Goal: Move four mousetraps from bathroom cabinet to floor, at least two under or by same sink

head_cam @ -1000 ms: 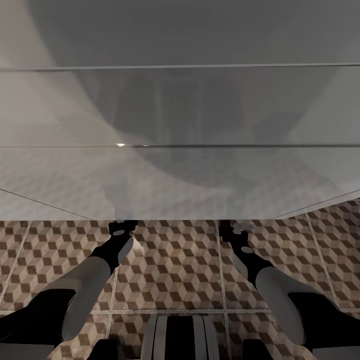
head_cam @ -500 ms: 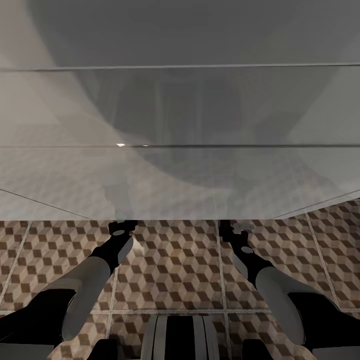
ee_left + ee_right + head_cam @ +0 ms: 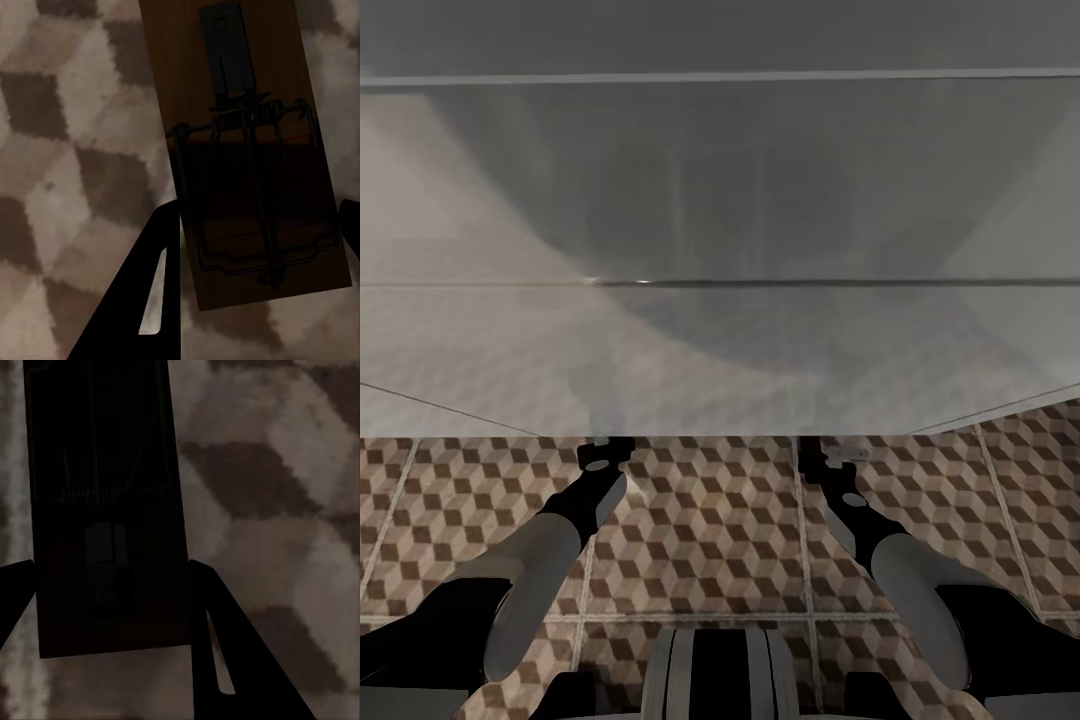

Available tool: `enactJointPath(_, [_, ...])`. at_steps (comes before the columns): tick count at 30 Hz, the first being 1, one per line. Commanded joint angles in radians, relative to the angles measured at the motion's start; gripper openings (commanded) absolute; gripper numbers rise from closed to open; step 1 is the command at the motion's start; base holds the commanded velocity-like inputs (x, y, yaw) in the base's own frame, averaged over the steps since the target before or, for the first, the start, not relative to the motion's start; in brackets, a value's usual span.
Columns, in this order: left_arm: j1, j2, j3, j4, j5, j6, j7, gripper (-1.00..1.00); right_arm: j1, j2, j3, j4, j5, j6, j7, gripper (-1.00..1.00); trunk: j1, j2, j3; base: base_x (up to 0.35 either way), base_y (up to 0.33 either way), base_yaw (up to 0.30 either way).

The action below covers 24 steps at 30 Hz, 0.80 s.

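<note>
In the left wrist view a brown wooden mousetrap (image 3: 247, 112) with a wire spring and bar sits between the dark fingers of my left gripper (image 3: 259, 217), which touch both its long edges. My right gripper (image 3: 109, 577) flanks a second mousetrap (image 3: 105, 450) in deep shadow in the same way. Cube-patterned bathroom floor (image 3: 67, 150) lies close behind both traps. From the head camera, both forearms reach under the front edge of the white vanity with the sink (image 3: 720, 350), which hides the fingers and the traps.
The wide pale vanity spans the upper part of the head view, with two horizontal seams across it. Patterned floor tiles (image 3: 710, 520) with pale grout lines lie between my left arm (image 3: 560, 540) and right arm (image 3: 880, 545). My trunk (image 3: 720, 675) shows at the lower edge.
The head view has shifted slightly, so the vanity's seams and front edge sit higher in the picture. The arms hold the same pose.
</note>
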<state>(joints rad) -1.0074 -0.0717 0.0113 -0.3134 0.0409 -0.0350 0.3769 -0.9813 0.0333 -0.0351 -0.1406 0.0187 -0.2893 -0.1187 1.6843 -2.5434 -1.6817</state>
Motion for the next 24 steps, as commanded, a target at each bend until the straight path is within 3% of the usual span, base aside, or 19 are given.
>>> enactJointPath(1, [0.000,0.000,0.001,0.001,0.004,-0.003,0.002,-1.00,0.000,0.000,-0.003,0.001,-0.002,-0.004,-0.001,-1.00,0.000,0.000,0.000,0.000,0.000,0.000])
enactJointPath(24, [0.000,0.001,0.001,0.001,0.004,-0.012,0.006,-1.00,0.000,0.000,-0.003,0.001,0.000,-0.004,-0.001,-1.00,0.000,0.000,0.000,0.000,0.000,0.000])
